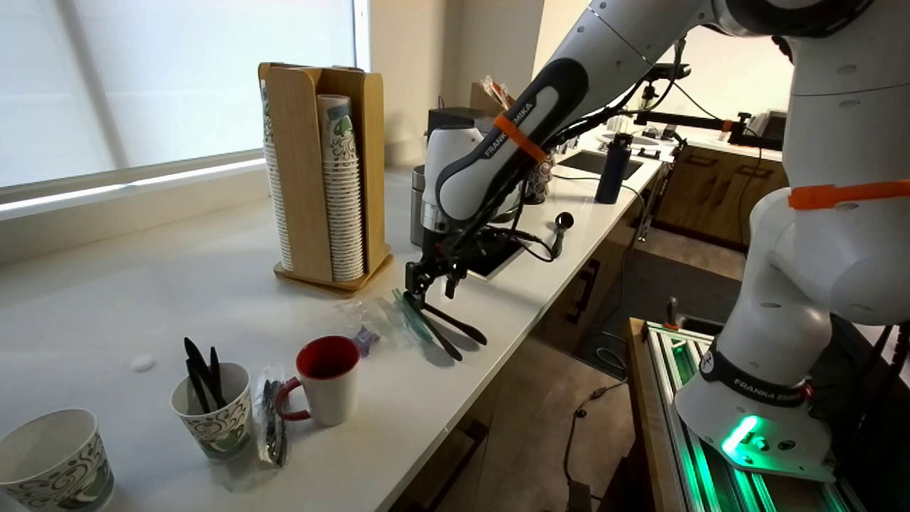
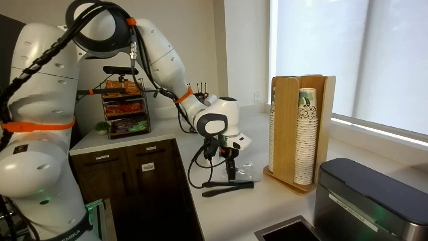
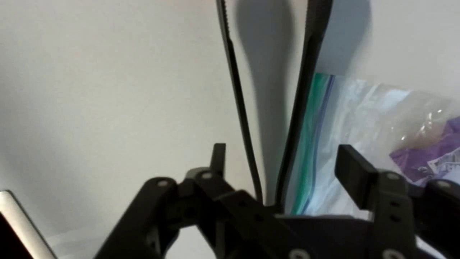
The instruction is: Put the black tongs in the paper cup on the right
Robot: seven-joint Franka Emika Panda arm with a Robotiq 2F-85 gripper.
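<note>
In an exterior view, the gripper [image 1: 432, 293] is held low over the counter [image 1: 242, 313], and the black tongs [image 1: 466, 329] can be seen lying pretty much right under it, arms fanned toward the counter's edge. The paper cup [image 1: 217, 430] is parked off to the left of the gripper, nearer the camera, with black cutlery [image 1: 203, 371] stuck in it. A red-and-white mug [image 1: 333, 391] is placed between cup and gripper.

In an exterior view with a bin [image 2: 354, 204] to the right of the gripper, the tongs are lined up right beneath it. A wooden cup rack [image 2: 286, 127] is stood on that side too, and a plastic bag [image 2: 249, 171] is seen just behind the gripper.

In the wrist view, the fingers [image 3: 218, 158] are spread well apart, tongs sitting loose between them with a gap on each side. The bag's green zip strip [image 3: 308, 144] is spotted in there too, alongside one tong arm.
</note>
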